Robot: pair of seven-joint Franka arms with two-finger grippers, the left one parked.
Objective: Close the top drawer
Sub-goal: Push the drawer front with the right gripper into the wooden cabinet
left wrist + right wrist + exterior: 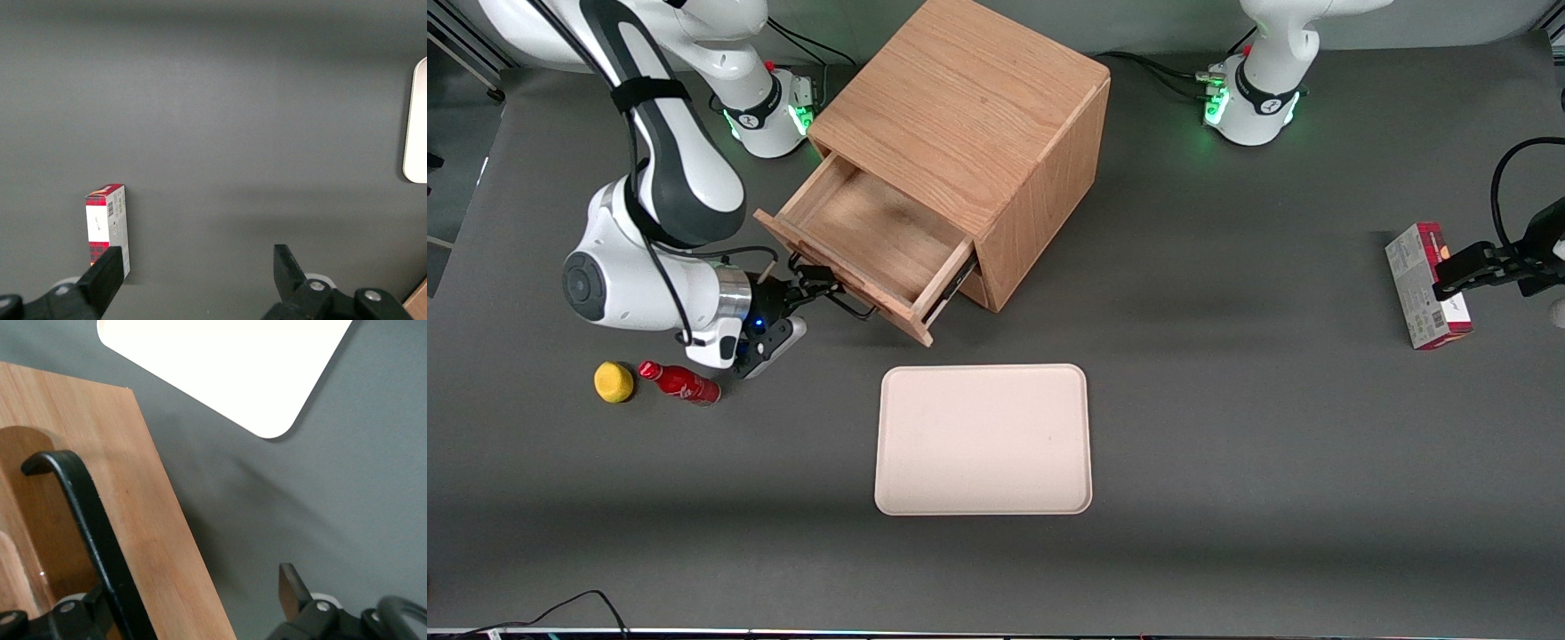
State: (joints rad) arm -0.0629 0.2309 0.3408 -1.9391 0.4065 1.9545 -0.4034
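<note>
Front view: hand (824, 291) at top drawer (871, 249) handle, fingers unclear

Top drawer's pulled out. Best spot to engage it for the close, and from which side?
Go for the black bar handle on the top drawer, or its flat front panel, coming from in front of the drawer and pushing toward the cabinet. The gripper sits at the handle, fingers open.

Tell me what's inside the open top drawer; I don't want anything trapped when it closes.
The top drawer shows only bare wood inside. Its rear part, tucked under the cabinet top, is hidden. The gripper is at the black handle on its front.
</note>
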